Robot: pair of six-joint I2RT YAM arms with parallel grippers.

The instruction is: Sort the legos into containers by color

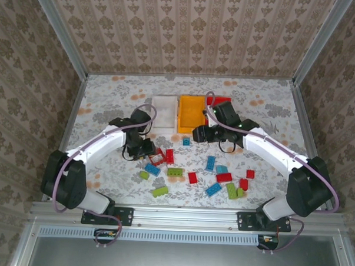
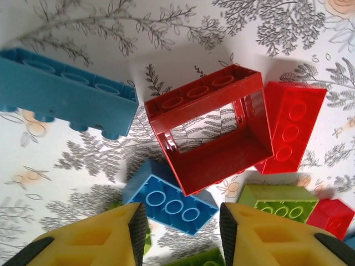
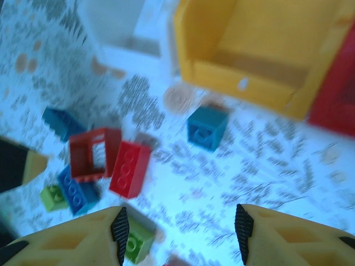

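My left gripper (image 2: 180, 230) (image 1: 147, 152) hangs low over a cluster of legos with its jaws open. A blue brick (image 2: 169, 205) lies on the table between the pads, with no contact that I can make out. Just beyond it sit a hollow red frame brick (image 2: 213, 130), a red brick (image 2: 291, 127), a long teal brick (image 2: 64, 91) and a green brick (image 2: 277, 202). My right gripper (image 3: 180, 230) (image 1: 198, 134) is open and holds nothing, hovering in front of the yellow-orange bin (image 3: 244, 83) (image 1: 191, 113). A small teal brick (image 3: 208, 127) lies ahead of it.
The white bin (image 1: 162, 112), yellow-orange bin and red bin (image 1: 225, 102) stand in a row at the back. Several loose red, blue and green legos (image 1: 222, 177) are scattered across the near middle of the floral table. Metal frame rails border the table.
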